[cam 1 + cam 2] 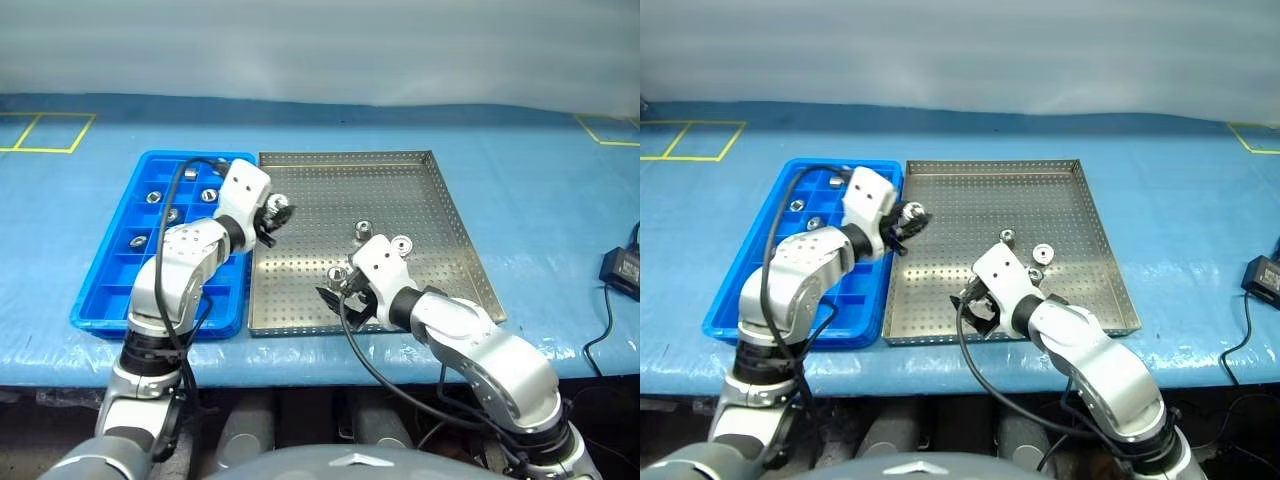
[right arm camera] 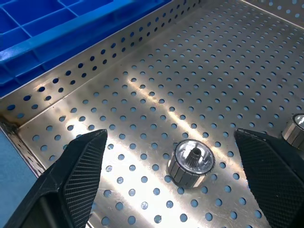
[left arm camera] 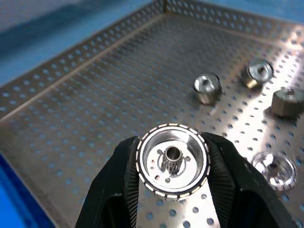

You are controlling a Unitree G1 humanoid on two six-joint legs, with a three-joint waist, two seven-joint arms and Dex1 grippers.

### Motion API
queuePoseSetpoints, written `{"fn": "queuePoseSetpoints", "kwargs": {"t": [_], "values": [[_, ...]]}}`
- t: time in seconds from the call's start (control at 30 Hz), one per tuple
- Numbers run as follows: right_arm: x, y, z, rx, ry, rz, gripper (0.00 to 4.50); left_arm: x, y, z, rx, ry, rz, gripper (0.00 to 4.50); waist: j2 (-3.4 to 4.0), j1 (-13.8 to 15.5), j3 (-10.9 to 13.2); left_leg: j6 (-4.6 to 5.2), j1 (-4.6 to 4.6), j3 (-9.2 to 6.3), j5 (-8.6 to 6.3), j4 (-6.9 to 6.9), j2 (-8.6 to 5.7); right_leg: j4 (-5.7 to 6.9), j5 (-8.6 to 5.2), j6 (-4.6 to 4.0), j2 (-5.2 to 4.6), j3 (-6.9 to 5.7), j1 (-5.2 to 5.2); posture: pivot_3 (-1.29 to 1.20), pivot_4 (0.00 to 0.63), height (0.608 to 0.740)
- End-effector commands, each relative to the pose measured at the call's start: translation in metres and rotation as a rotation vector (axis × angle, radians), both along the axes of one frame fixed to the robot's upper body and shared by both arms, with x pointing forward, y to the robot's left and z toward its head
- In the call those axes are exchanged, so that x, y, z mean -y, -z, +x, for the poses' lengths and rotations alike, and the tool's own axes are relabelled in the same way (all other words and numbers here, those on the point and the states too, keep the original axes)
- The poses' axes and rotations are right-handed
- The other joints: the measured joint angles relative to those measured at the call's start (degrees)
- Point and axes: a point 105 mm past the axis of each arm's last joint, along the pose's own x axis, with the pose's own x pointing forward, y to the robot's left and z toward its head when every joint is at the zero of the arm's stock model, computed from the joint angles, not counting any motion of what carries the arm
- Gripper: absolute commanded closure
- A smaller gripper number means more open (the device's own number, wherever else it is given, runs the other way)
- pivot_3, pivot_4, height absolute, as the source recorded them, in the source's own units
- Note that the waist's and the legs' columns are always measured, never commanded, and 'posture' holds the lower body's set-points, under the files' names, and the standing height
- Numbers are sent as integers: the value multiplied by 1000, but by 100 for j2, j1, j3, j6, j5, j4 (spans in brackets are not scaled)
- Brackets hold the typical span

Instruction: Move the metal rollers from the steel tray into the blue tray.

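The steel tray (image 1: pixel 440 190) lies in the middle of the table, with the blue tray (image 1: pixel 100 300) against its left side. My left gripper (image 1: pixel 270 215) hovers over the steel tray's left rim, shut on a metal roller (image 3: pixel 172 160). Other metal rollers (image 1: pixel 365 229) (image 1: pixel 402 243) rest on the perforated floor. My right gripper (image 2: pixel 170 137) stands open low over the tray's near part, and one roller (image 2: pixel 191 163) lies on the floor between its fingers (image 2: pixel 80 161), untouched. Several rollers (image 1: pixel 153 196) sit in the blue tray's far compartments.
A black power adapter (image 1: pixel 622 268) with a cable lies on the blue table cover at the far right. Yellow tape lines (image 1: pixel 45 135) mark the cover at the back left. The table's front edge runs just below both trays.
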Motion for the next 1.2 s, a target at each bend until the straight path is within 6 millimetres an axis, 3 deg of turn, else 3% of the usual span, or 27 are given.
{"fn": "queuePoseSetpoints", "kwargs": {"t": [0.03, 0.17, 0.27, 0.63, 0.77, 0.83, 0.9, 1.03, 1.2], "values": [[-12, -12, -1, 48, -71, 48, 0, -34, -20, -10, 126, -264, -20, 2815, -1, 55, 0, 0, -1, -2, 0, -1, 0, 1, 0, 0, 0, 0, 0, 131, 150, 740], [-21, -11, 0, 47, -128, 49, 0, -75, -7, -29, 139, -537, 62, 2815, -4, 177, 0, -1, 1, -8, 1, 3, -4, 1, 0, -1, -2, -10, 6, 183, 150, 740], [-25, -11, 1, 48, -153, 54, 0, -88, 6, -40, 90, -610, 74, 2815, -4, 256, -1, 0, -2, -9, 1, 9, -6, -1, 2, 2, -7, -13, 7, 213, 150, 740], [-28, -12, 1, 52, -169, 63, 0, -103, 45, -53, -83, -679, 78, 2815, -4, 414, -1, -1, -4, -14, 1, 9, -5, -2, 0, -2, -8, -20, 7, 204, 150, 740], [-26, -11, 0, 53, -153, 64, 0, -103, 47, -51, -97, -679, 72, 1568, -4, 412, -1, -1, -3, -15, 1, 8, -5, -1, -1, -4, -7, -21, 7, 204, 150, 740], [-24, -12, 1, 55, -144, 64, 0, -97, 37, -44, -56, -634, 66, 830, -4, 407, -1, -1, -4, -15, 1, 8, -4, -1, -1, -5, -7, -22, 7, 186, 150, 740], [-21, -12, 1, 59, -125, 58, 0, -78, 22, -34, -1, -512, 22, 195, -4, 414, -1, -1, -5, -17, 1, 10, -4, -1, -2, -6, -8, -25, 7, 174, 150, 740], [-5, -11, 4, 58, -64, 43, 0, -34, 2, -20, 40, -245, -83, 195, -5, 416, -1, -1, -8, -17, 1, 13, -8, -4, -13, -25, -12, -26, 9, 143, 150, 740], [20, -5, 3, 50, 24, -5, 0, 23, 3, -11, -32, 91, -94, 195, -4, 325, -1, 4, -8, -12, -1, 12, -16, -6, -12, -25, -16, -20, 9, 89, 150, 740]]}}
